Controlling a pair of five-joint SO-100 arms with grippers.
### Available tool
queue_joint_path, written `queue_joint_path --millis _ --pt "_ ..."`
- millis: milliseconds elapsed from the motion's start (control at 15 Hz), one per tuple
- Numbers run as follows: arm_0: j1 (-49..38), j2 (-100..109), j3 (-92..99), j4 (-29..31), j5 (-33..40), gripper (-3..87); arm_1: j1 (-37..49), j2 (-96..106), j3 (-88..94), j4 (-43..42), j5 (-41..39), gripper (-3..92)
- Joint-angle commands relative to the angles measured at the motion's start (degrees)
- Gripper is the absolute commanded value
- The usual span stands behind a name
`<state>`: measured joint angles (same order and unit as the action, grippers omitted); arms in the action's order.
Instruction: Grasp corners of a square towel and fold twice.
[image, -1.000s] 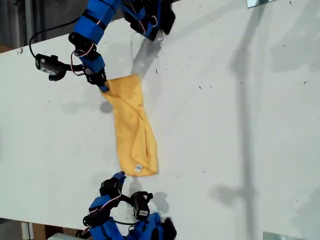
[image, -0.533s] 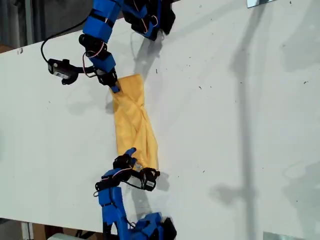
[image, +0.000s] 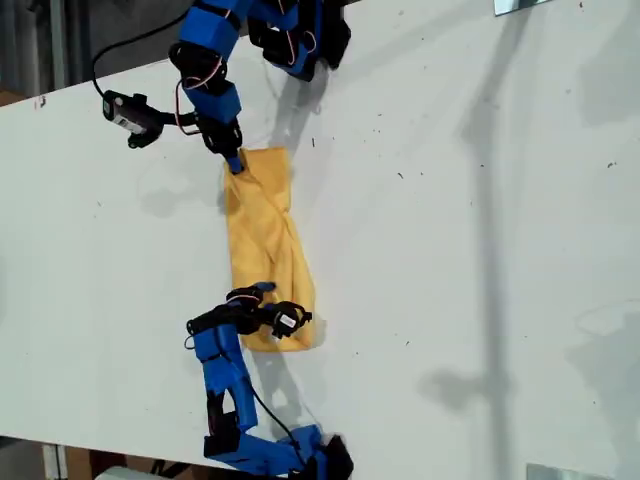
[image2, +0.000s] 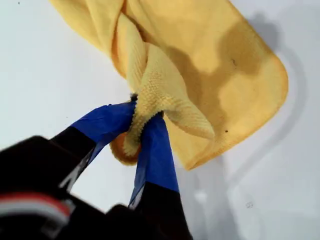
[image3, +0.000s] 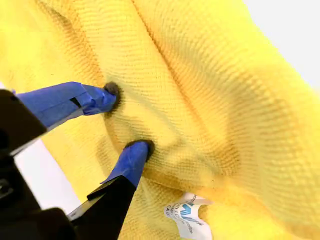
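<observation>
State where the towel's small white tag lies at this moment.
The white tag sits at the towel's lower end in the exterior view, on the edge just beyond my second gripper, whose open jaws press the cloth.

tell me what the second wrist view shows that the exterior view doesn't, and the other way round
Only the second wrist view shows the small white tag with blue print and my second gripper open, its fingertips pressing into the ribbed weave.

Only the exterior view shows the whole towel lying long and twisted on the white table, with my first gripper shut on its far corner.

Both show the yellow-orange cloth and my second gripper on it.
</observation>
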<state>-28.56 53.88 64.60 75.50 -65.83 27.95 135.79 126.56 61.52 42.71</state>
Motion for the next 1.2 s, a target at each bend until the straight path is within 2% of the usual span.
queue_joint_path --millis 0,67,333,600,800,933,1133 --pt "0.4 0.6 -1.7 2.7 -0.7 3.7 -0.4 2.6 -0.4 0.2 0.8 -0.1" --pt "0.8 0.6 -1.1 3.4 -0.9 -0.1 -0.6 2.6 -0.4 0.2 1.0 -0.1" --pt "2.7 1.5 -2.0 5.6 -1.2 -0.1 -0.5 3.3 0.5 0.4 1.3 -0.1" --pt "6.9 8.8 -9.2 17.6 -1.4 -0.1 -3.3 8.4 -2.0 1.6 -2.5 -0.1" --pt "8.6 23.9 -4.0 19.2 -1.2 -0.1 -1.3 8.1 -3.8 1.7 -4.5 -0.1" --pt "4.0 32.2 2.5 19.4 0.2 -0.1 1.3 7.4 -5.3 0.6 -5.8 -0.1" --pt "-7.4 40.4 11.0 16.9 4.8 -0.1 9.0 3.9 -9.1 -1.9 -6.9 -0.1"
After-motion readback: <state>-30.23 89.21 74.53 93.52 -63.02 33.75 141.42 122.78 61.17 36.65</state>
